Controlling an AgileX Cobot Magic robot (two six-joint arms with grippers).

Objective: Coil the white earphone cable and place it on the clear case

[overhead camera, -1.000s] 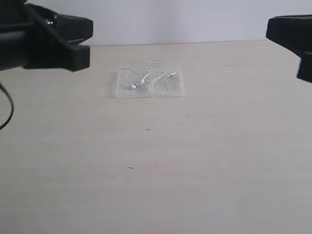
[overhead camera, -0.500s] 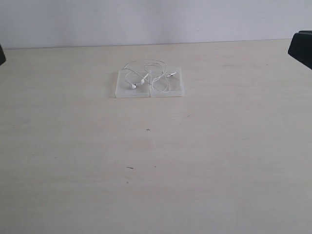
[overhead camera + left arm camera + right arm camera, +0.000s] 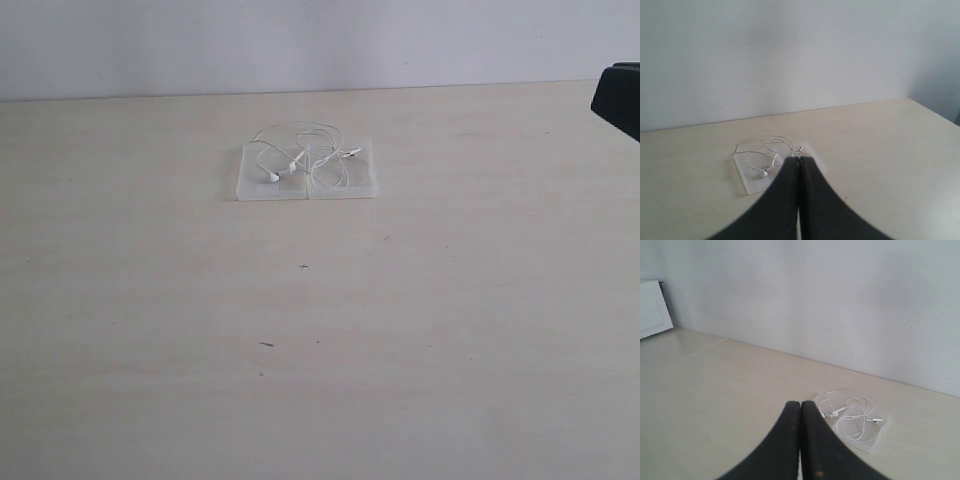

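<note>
**Both grippers shut and empty, cable lying on the case**

We are seeing the black left gripper (image 3: 798, 161) with its two fingers pressed together along their whole length, no gap showing between them. It is holding nothing and touching nothing. The black right gripper (image 3: 800, 406) is showing the same: fingers closed against each other, nothing clamped, and clear of the pale wooden desk (image 3: 400, 330).

In the exterior view only a black part of the right arm (image 3: 622, 98) is showing, at the right edge of the desk. The left arm is out of that view.

The very thin white earphone cable (image 3: 300, 150) is lying in loose, overlapping loops on the small flat clear plastic case (image 3: 345, 188). The case is sitting nearer the far edge of the desk, by the white wall (image 3: 320, 45), and about midway between the left and right edges. The loops are spreading over both square halves, and one loop is spilling past the case's far side onto the desk. One white earbud (image 3: 273, 177) is resting on the left half.

In the left wrist view the cable (image 3: 765, 147) and the case (image 3: 752, 184) are lying beyond the closed fingertips, well apart from them. In the right wrist view the cable (image 3: 852, 415) and the case (image 3: 879, 434) are likewise lying ahead of the tips, with no contact.
</note>
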